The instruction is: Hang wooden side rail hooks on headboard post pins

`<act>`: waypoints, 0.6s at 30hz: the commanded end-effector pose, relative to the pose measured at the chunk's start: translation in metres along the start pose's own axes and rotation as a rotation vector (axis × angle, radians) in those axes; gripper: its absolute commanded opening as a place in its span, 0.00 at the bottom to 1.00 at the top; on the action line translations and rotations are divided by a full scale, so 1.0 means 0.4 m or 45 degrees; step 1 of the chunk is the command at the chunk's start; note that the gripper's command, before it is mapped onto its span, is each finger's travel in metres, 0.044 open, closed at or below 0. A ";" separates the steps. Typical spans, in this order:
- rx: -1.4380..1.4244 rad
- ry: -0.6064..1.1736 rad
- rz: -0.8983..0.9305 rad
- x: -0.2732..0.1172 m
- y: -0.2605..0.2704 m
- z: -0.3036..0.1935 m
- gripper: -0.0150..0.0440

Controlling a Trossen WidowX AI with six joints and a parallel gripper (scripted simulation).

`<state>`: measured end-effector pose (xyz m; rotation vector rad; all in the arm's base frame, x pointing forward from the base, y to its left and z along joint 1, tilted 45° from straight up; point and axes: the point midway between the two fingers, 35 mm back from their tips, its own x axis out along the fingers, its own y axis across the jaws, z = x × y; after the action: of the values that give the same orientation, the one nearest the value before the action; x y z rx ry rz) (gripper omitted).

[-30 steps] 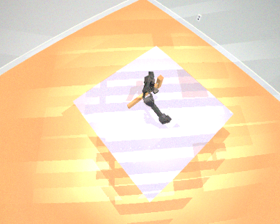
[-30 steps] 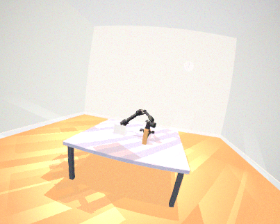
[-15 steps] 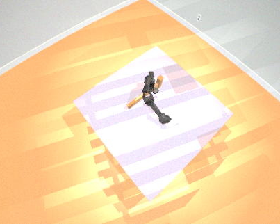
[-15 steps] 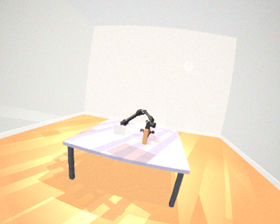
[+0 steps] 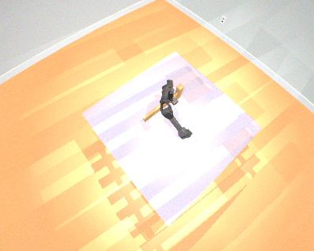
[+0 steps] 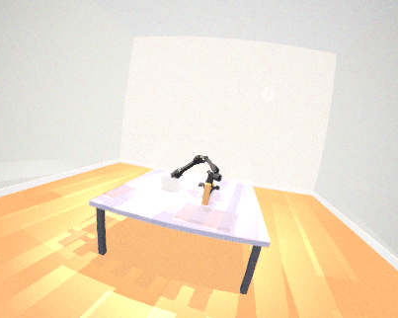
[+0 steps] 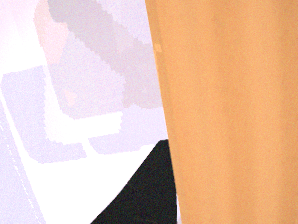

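The wooden rail lies diagonally under the arm in the top view, and fills the right side of the wrist view. Its near end shows at the lower left, low at the table. Its other end reaches toward the headboard post, a short orange block standing upright. My gripper is shut on the rail, close beside the post. One black fingertip shows against the rail's edge in the wrist view. The hooks, the slot and the pins are hidden or too small to tell, so I cannot tell whether they touch.
The pale table carries everything. The arm's base stands on it, and a whitish block shows under the base in the exterior view. The arm arches from the base over the rail.
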<state>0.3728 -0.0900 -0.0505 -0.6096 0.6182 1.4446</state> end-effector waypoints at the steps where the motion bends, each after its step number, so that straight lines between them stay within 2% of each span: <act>1: -0.001 0.004 -0.009 -0.006 -0.002 -0.007 0.25; 18: -0.001 0.004 -0.009 -0.010 -0.001 -0.011 0.25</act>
<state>0.3735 -0.0912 -0.0515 -0.6111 0.6171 1.4447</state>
